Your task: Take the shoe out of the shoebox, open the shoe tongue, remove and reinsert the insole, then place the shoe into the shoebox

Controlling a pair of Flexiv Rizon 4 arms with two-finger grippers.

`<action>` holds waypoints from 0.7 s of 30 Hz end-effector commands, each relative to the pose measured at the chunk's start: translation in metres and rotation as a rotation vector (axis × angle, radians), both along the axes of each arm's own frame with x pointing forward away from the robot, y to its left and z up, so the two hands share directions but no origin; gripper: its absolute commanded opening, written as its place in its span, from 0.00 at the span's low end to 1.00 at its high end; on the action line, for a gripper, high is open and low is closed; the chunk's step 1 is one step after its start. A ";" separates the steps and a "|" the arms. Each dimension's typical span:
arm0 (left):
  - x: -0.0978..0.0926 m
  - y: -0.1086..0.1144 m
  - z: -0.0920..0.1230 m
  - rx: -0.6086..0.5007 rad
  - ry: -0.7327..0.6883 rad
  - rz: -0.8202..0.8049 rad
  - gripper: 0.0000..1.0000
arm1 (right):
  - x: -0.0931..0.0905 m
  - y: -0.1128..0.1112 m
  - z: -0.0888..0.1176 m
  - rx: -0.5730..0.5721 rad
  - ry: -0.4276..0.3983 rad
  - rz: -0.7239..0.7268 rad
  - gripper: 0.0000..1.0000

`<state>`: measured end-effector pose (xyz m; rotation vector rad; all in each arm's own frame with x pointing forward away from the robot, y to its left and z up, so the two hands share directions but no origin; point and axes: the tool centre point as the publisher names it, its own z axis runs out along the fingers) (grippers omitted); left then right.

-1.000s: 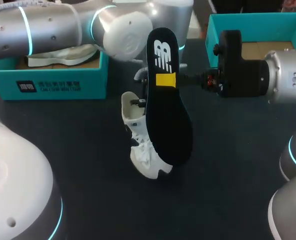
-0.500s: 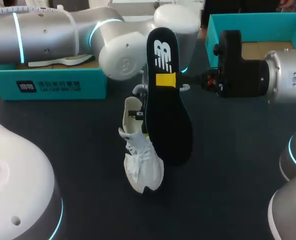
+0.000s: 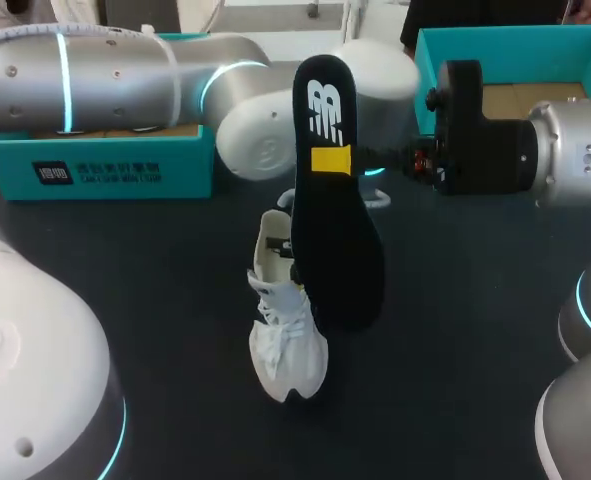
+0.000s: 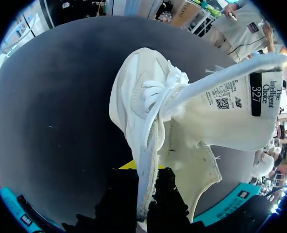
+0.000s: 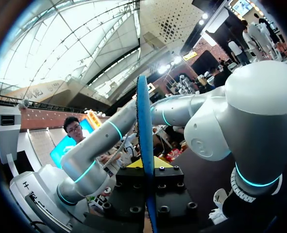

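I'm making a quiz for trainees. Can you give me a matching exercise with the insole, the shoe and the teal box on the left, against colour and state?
1 insole
2 shoe
3 teal box

A white, gripped by the left tool
B teal, at the far left of the table
C black, upright in the right tool

Pairs: 1-C, 2-A, 3-B
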<state>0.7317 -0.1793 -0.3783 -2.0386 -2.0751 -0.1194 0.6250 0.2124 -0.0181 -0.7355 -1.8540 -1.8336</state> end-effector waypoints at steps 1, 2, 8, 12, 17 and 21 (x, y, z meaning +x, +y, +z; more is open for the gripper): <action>0.004 -0.010 -0.003 0.013 0.023 0.005 0.53 | 0.002 0.006 0.000 -0.003 0.002 -0.001 0.00; 0.005 -0.010 -0.002 0.011 0.027 0.005 0.62 | 0.002 0.006 0.000 -0.003 0.002 -0.001 0.00; 0.018 -0.013 0.024 -0.069 0.043 0.062 1.00 | 0.002 0.006 0.000 -0.003 0.002 -0.001 0.00; 0.036 -0.011 0.049 -0.180 0.043 0.123 1.00 | 0.002 0.006 0.000 -0.003 0.002 -0.001 0.00; 0.067 -0.013 0.070 -0.283 0.034 0.199 1.00 | 0.002 0.006 0.000 -0.003 0.002 -0.001 0.00; 0.082 -0.006 0.090 -0.369 0.024 0.245 1.00 | 0.002 0.006 0.000 -0.003 0.002 -0.001 0.00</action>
